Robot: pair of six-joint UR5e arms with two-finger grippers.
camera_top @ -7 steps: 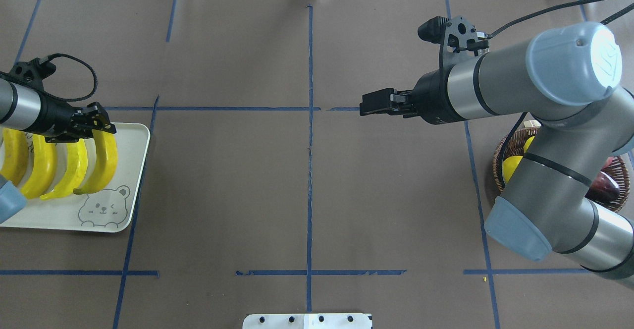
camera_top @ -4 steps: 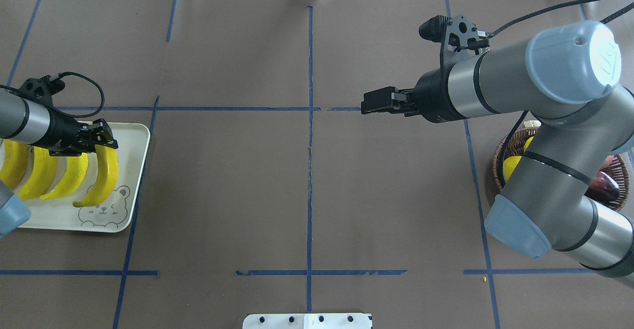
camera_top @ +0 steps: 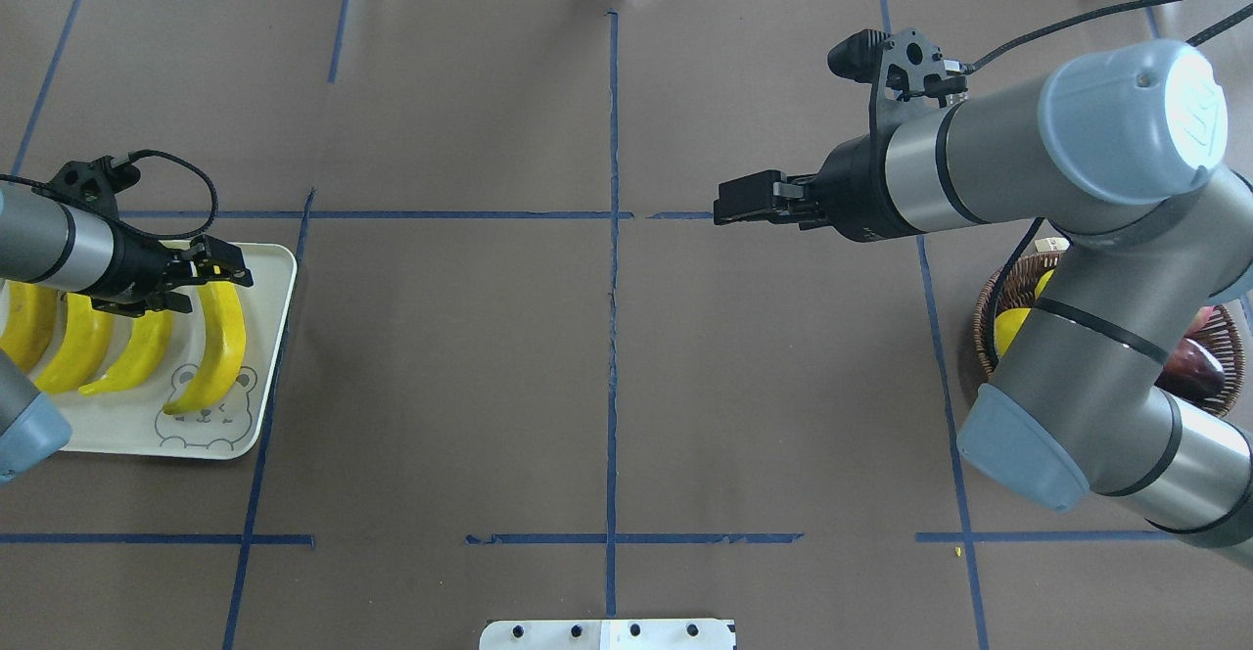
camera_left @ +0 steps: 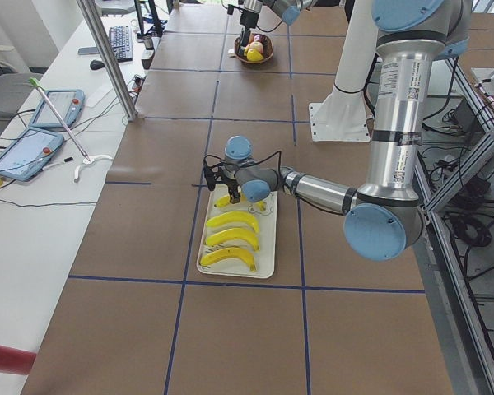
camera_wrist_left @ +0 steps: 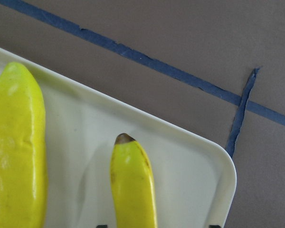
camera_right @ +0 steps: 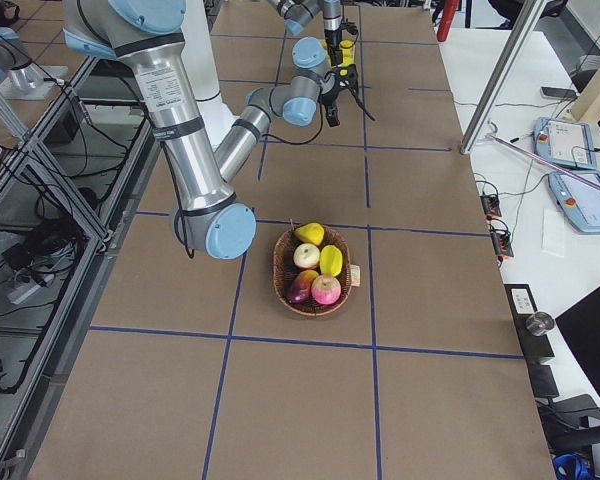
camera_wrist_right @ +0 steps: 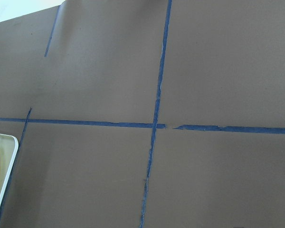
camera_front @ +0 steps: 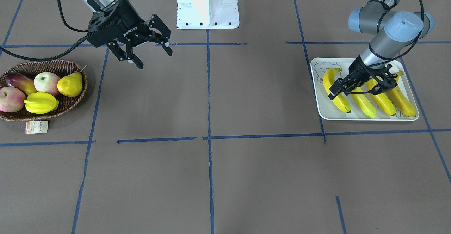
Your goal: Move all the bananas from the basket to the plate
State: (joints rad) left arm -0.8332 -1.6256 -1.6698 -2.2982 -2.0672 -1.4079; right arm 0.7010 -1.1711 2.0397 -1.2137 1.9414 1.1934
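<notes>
1. Front-facing: shows four bananas [camera_front: 363,102] side by side on plate [camera_front: 326,111]. Finds none in basket [camera_front: 53,63], only other fruit [camera_front: 45,82]. Catches left jaws spread wide across the row, gripping nothing. Catches right jaws gaping empty above tabletop [camera_front: 246,174], near basket.
2. Overhead: places end banana [camera_top: 223,337] flat, partly over bear drawing [camera_top: 220,425], nearest plate's inner edge. Has left jaws open about its upper end. Reads as the release step, task all but done.
3. Left wrist: reveals glossy yellow skin and a brown tip, banana lying loose, not pinched.
4. Side views: add nothing on grip. Next, likely: lift left arm straight up, clear of fruit, without nudging the row.
</notes>
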